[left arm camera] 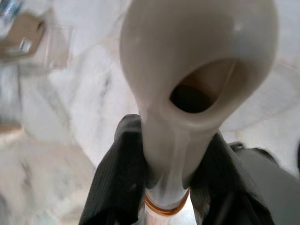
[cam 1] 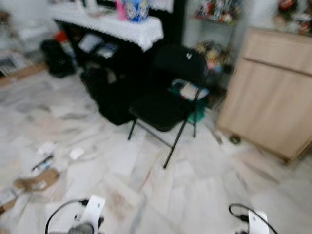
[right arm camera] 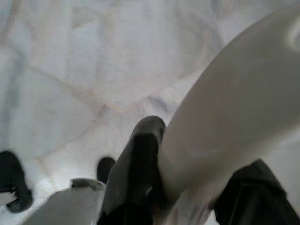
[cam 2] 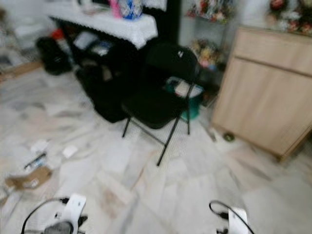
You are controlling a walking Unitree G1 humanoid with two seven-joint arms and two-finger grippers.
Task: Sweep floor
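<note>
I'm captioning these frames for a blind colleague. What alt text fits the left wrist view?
The left gripper is shut on a cream plastic handle with a hanging hole at its end, seen close up. Behind it, blurred, lies pale marble floor with a scrap of brown cardboard.

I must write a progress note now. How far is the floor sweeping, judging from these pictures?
Done: both tools look picked up. The left gripper is shut on a cream handle, and the right gripper on another handle. In hand: facing the mess. Left: cardboard and paper scraps lie unswept on the floor near the black chair.
</note>
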